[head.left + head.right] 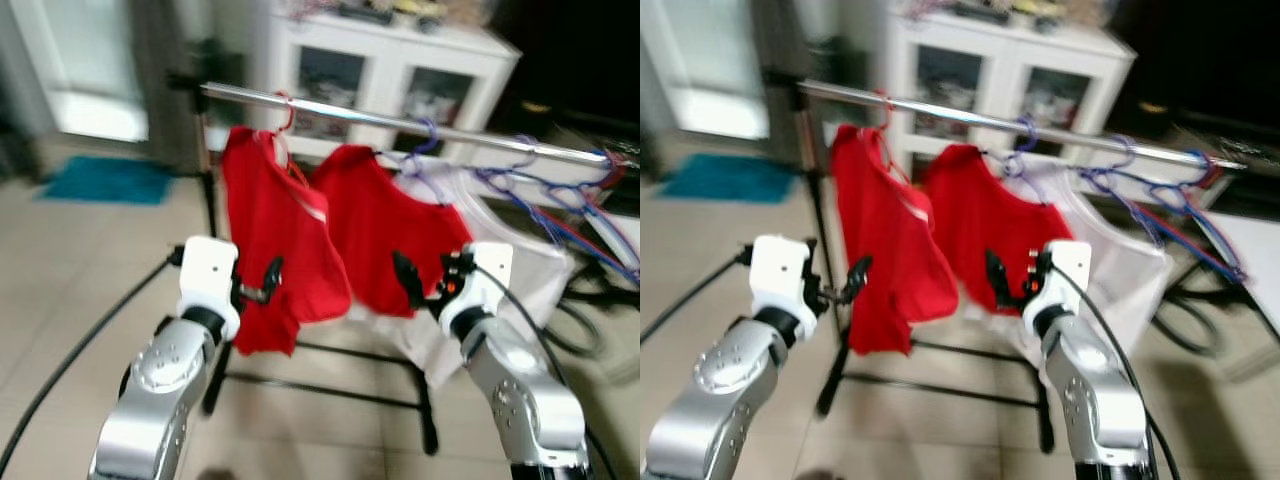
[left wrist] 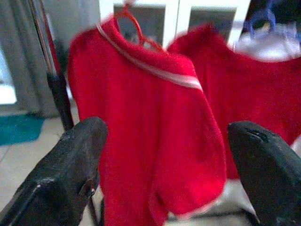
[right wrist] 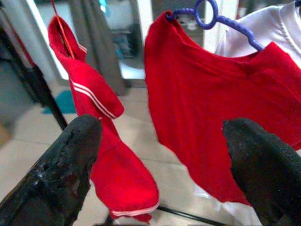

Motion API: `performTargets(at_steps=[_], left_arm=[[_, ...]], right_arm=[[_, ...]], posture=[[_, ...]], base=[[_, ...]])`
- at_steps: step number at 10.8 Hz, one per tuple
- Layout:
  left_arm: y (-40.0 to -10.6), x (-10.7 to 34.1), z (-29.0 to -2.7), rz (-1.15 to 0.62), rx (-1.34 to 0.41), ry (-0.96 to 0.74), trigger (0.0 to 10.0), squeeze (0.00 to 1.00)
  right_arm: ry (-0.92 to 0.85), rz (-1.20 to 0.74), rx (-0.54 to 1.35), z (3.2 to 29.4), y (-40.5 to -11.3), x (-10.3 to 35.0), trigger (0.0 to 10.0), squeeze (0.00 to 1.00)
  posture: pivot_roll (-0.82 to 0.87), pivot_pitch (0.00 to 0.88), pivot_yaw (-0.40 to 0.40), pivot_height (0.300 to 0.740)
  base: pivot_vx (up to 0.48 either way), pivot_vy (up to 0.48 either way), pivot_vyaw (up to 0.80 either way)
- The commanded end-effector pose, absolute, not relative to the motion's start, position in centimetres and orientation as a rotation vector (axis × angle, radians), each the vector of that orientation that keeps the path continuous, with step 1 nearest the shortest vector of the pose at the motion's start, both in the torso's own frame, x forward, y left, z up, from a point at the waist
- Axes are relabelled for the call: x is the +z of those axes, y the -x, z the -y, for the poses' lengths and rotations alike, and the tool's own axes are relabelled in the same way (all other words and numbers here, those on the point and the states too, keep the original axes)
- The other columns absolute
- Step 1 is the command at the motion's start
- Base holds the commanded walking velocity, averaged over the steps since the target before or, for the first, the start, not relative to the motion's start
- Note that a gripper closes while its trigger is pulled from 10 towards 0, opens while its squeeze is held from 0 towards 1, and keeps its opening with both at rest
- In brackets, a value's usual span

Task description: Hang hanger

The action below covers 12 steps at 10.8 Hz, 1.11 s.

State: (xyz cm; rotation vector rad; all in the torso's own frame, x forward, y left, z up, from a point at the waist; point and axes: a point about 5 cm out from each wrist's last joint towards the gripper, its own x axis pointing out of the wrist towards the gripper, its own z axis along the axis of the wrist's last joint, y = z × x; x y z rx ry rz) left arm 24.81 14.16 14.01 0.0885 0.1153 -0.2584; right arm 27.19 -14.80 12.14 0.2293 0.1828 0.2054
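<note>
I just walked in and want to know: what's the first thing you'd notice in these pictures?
Two bright red shirts, the left red shirt on a red hanger and the right red shirt on a purple hanger, hang side by side from a silver rail. In front of them the left gripper and right gripper are both raised, fingers open and holding nothing. A white shirt hangs further right.
</note>
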Motion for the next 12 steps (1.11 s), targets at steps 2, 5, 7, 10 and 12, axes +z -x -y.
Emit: performTargets(at_steps=[2, 5, 7, 10, 12], left_arm=[[-25.3, 14.0, -13.2, -0.099, -0.303, -0.066, 10.0, 0.11], [-25.7, 13.6, -13.2, -0.090, -0.297, -0.033, 10.0, 0.16], [-25.6, 13.8, -13.1, -0.098, -0.301, -0.010, 10.0, 1.00], [-25.8, 14.2, -13.7, -0.082, -0.294, -0.043, 10.0, 1.00], [-25.9, 14.7, -13.6, -0.067, -0.317, -0.064, 10.0, 1.00]], right_arm=[[-0.145, -0.204, 0.165, 16.3, -26.1, 11.6, 10.0, 0.00], [-0.112, -0.136, 0.130, 16.6, -26.6, 13.3, 10.0, 0.00], [-0.066, -0.113, 0.156, 15.8, -27.3, 13.9, 10.0, 0.00], [-0.060, -0.073, 0.102, 16.2, -27.9, 14.4, 10.0, 1.00], [-0.037, -0.014, 0.085, 16.8, -28.2, 15.1, 10.0, 1.00]], posture=[[0.14, 0.005, -0.041, 0.740], [0.12, 0.016, -0.040, 0.740], [0.13, 0.021, -0.052, 0.740], [0.15, 0.029, -0.068, 0.740], [0.15, 0.028, -0.068, 0.740]], base=[[0.000, 0.000, 0.00], [0.112, 0.000, 0.00], [0.422, 0.000, 0.61], [0.436, 0.000, 0.27], [0.435, 0.000, 0.00]])
